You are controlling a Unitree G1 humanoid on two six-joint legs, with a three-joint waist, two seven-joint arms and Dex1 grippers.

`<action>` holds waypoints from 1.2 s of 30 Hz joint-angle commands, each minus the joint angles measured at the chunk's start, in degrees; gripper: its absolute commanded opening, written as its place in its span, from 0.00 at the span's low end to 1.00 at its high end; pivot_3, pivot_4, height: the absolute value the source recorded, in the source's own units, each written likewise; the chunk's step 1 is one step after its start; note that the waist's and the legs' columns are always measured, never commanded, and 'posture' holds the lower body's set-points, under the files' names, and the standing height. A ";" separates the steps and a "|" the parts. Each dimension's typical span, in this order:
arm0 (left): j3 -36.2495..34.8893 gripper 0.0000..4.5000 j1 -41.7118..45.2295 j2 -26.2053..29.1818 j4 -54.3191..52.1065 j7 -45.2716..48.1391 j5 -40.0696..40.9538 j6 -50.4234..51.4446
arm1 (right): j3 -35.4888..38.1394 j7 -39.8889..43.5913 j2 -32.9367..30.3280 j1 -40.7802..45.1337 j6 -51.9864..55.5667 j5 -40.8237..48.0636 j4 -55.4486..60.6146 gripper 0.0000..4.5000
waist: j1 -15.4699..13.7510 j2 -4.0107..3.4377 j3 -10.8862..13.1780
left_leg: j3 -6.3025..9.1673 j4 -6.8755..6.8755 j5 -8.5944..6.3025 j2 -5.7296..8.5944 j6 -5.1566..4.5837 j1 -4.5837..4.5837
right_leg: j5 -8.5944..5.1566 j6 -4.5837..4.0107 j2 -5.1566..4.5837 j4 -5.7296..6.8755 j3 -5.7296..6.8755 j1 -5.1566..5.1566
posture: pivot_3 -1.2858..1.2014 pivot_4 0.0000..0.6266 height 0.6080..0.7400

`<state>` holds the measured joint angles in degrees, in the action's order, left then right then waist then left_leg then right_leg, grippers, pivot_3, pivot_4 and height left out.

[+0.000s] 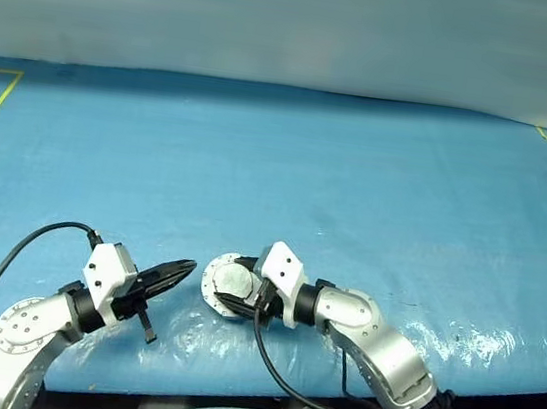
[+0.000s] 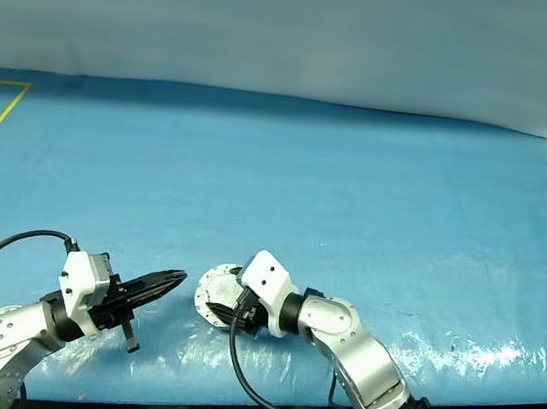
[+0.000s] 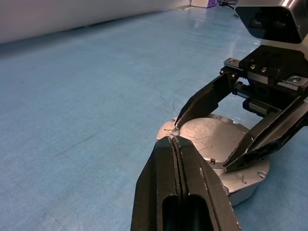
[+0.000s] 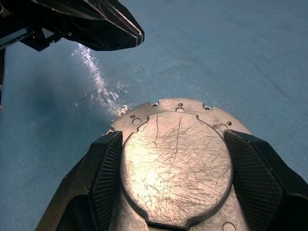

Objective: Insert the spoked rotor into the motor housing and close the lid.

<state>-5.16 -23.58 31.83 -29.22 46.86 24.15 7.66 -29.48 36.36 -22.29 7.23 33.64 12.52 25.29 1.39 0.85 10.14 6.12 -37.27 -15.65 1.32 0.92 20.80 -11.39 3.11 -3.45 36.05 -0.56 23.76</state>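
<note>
The lid (image 4: 175, 166), a scratched round grey metal disc, sits between the right gripper's (image 1: 233, 295) spread fingers, with the left gripper's (image 1: 184, 268) pressed-together fingers just beside it.

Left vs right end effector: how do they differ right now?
The left end effector has its fingers pressed shut with nothing between them; the right end effector has its fingers spread to either side of the lid. The left hangs beside the lid, apart from it; the right sits right over it. Both have two black fingers and point toward the lid on the blue table.
</note>
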 commanded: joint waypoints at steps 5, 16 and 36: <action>0.63 0.00 0.54 -0.15 0.33 0.87 0.11 -1.32 | 0.90 2.54 -0.58 1.09 -1.46 -0.26 -1.65 0.67 | -0.01 0.01 0.00 | 0.00 0.00 0.00 0.00 0.00 0.00 | 0.00 0.00 0.00 0.00 0.00 -0.01 | 0.52 0.24 1.00; 1.42 0.00 0.28 3.26 1.94 4.36 -1.12 -1.21 | 1.70 5.66 -0.83 3.38 -1.87 -0.40 -5.56 0.67 | 0.08 0.01 -0.04 | 0.00 -0.03 0.00 0.00 0.00 -0.13 | 0.01 0.01 0.01 0.05 -0.01 -0.10 | 0.52 0.24 1.00; -0.66 0.00 -2.40 5.61 2.49 6.79 -0.05 0.21 | 0.60 7.98 -2.07 4.35 -7.31 -3.45 -10.35 0.67 | 0.12 -0.08 -0.18 | -0.02 -0.05 0.01 -0.01 -0.01 -0.16 | 0.02 0.02 0.00 0.08 -0.02 -0.12 | 0.52 0.24 1.00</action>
<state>-4.18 -25.66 37.21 -26.76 53.77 23.70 8.51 -29.52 44.84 -23.68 11.78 25.60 10.62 16.77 1.51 0.77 9.96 6.10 -37.32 -15.64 1.31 0.91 20.63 -11.37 3.13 -3.45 36.13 -0.58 23.64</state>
